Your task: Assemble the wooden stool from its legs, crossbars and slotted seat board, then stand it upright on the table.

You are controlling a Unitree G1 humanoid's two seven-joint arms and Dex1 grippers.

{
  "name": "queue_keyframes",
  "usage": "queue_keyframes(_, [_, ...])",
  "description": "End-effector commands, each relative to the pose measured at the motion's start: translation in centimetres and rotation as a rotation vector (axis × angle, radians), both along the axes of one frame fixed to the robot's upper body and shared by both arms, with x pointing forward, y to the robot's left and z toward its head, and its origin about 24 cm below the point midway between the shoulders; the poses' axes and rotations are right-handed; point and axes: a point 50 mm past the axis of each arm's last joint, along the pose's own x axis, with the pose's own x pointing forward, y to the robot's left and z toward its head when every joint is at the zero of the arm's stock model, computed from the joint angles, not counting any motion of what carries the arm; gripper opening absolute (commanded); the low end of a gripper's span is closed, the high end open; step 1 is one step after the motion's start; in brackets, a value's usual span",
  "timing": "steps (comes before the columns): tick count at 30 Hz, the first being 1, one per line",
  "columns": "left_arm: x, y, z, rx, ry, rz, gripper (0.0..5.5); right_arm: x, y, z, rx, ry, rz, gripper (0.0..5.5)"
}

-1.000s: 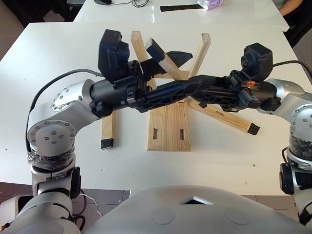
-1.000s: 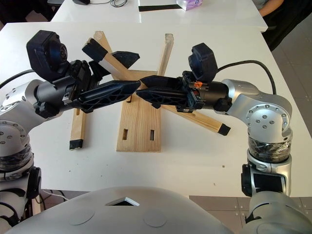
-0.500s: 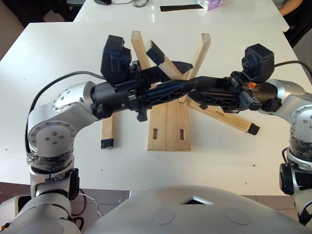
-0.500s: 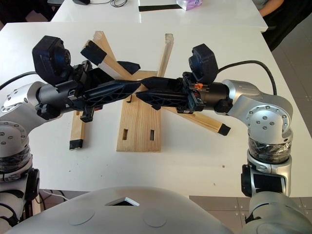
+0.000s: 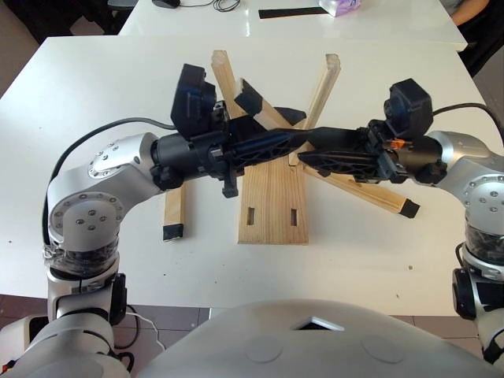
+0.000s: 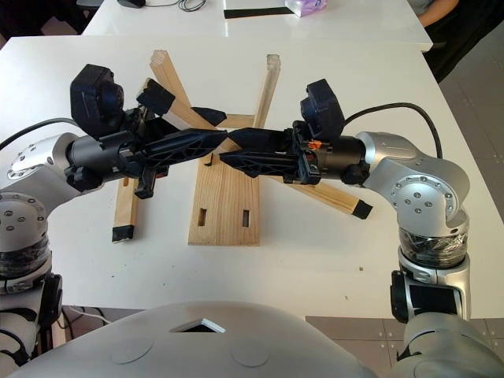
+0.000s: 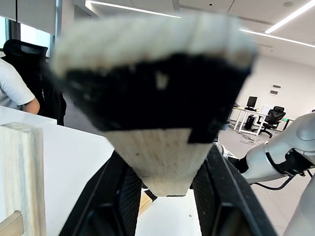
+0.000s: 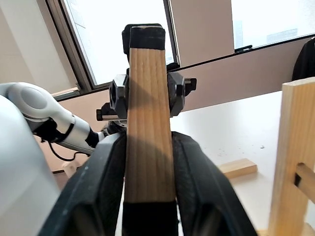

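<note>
Holding one black-capped crossbar [image 5: 252, 98] clenched in both left pincer [image 5: 303, 136] and right pincer [image 5: 309, 153], tilted above the seat board [image 5: 272, 205] flat on the desk [image 5: 94, 87]. Could wrench or drop it — opposing pulls, or snagging the crossed legs [image 5: 327, 83] beneath.

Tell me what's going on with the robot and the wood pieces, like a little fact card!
seat board: flat on the table, two slots showing
left gripper: shut on the black-capped crossbar, held up over the seat board
right gripper: shut on the same black-capped crossbar
loose legs: one lying left of the seat board, another on its right
assembled: not yet
</note>
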Motion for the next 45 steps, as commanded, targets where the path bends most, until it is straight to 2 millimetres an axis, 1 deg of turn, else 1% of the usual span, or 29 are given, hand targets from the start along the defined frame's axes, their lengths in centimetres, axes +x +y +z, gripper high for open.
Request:
queue_keyframes(1, [0.4,0.5,0.3,0.036,-0.043,0.033,1.31,1.0,-0.7,-1.3,-0.085,0.007,-0.116,2.22])
queue_keyframes(3, [0.3,1.1,0.2,0.083,-0.079,0.059,1.31,1.2,-1.0,-1.7,-0.11,0.001,-0.141,2.32])
queue_keyframes(5, [0.0,2.2,0.2,0.15,-0.12,0.076,1.31,0.9,-1.5,-1.8,-0.116,-0.004,-0.16,2.32])
queue_keyframes(8, [-0.5,4.7,0.0,0.275,-0.121,0.105,1.31,0.4,-2.9,-1.7,-0.126,-0.016,-0.222,2.32])
queue_keyframes(11, [-0.4,7.4,-0.6,0.448,-0.171,0.144,1.31,-1.0,-4.3,-1.5,-0.133,-0.036,-0.313,2.32])
queue_keyframes(13, [0.2,8.8,-1.1,0.544,-0.239,0.158,1.31,-2.1,-5.2,-1.3,-0.122,-0.047,-0.375,2.32])
queue_keyframes(16, [1.1,10.9,-2.4,0.616,-0.351,0.169,1.31,-2.7,-5.9,-1.1,-0.105,-0.063,-0.461,2.32])
queue_keyframes(18, [2.0,12.2,-3.2,0.662,-0.397,0.185,1.31,-2.8,-6.1,-1.1,-0.098,-0.067,-0.501,2.32])
queue_keyframes(20, [3.2,13.8,-3.9,0.697,-0.402,0.215,1.31,-2.7,-6.3,-1.4,-0.103,-0.067,-0.539,2.32])
queue_keyframes(22, [3.7,15.4,-4.7,0.733,-0.441,0.178,1.31,-2.4,-6.3,-1.8,-0.111,-0.062,-0.569,2.32])
queue_keyframes(24, [4.2,16.4,-5.3,0.722,-0.444,0.167,1.31,-2.3,-6.1,-2.2,-0.123,-0.058,-0.583,2.32])
queue_keyframes(28, [5.1,17.0,-5.9,0.733,-0.468,0.11,1.31,-2.2,-5.6,-3.1,-0.159,-0.051,-0.592,2.32])
queue_keyframes(32, [5.3,17.4,-6.5,0.729,-0.477,0.089,1.31,-2.3,-5.4,-3.8,-0.19,-0.041,-0.587,2.32])
queue_keyframes(40, [4.4,19.1,-8.7,0.807,-0.421,0.089,1.31,-2.1,-5.5,-4.3,-0.228,-0.044,-0.576,2.32])
queue_keyframes(45, [4.3,19.2,-9.8,0.81,-0.401,0.099,1.31,-2.3,-5.3,-4.5,-0.238,-0.045,-0.564,2.32])
